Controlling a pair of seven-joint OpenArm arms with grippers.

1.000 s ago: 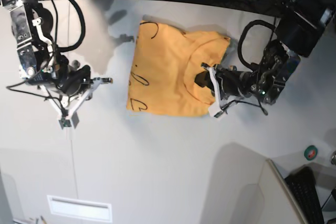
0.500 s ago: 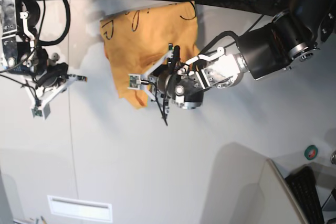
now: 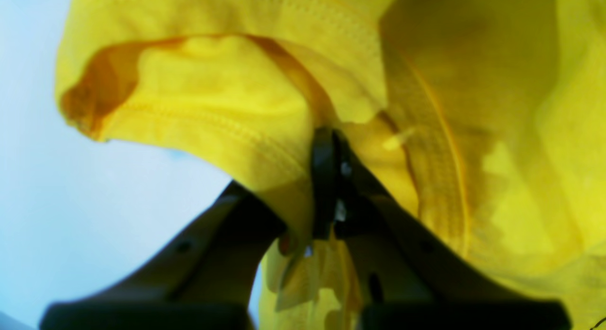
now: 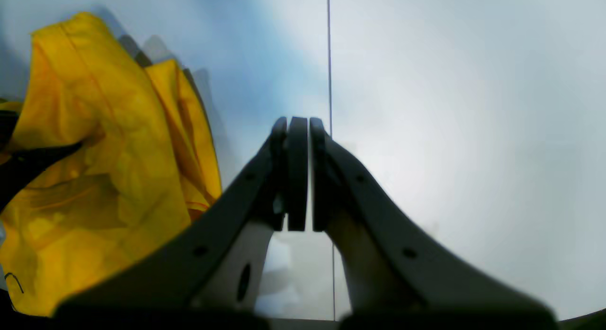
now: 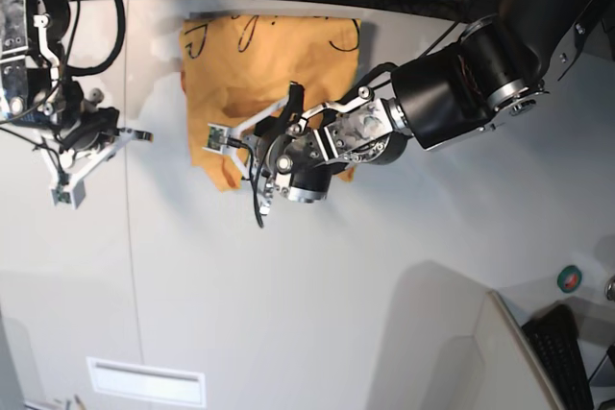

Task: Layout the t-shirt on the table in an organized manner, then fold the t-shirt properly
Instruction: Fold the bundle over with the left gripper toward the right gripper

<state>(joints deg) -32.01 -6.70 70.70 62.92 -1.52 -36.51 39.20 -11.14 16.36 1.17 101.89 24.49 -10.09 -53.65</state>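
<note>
We see an orange-yellow t-shirt (image 5: 259, 69) with black line drawing, on a pale grey-white tabletop (image 5: 336, 285) crossed by a thin dark seam.

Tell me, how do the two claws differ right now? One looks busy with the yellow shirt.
The left gripper is shut on a fold of the t-shirt; the right gripper is shut on nothing. The left gripper reaches in over the shirt near the middle of the table, while the right gripper hangs off to the side, clear of the cloth. What they share: dark fingers, pressed together.
</note>
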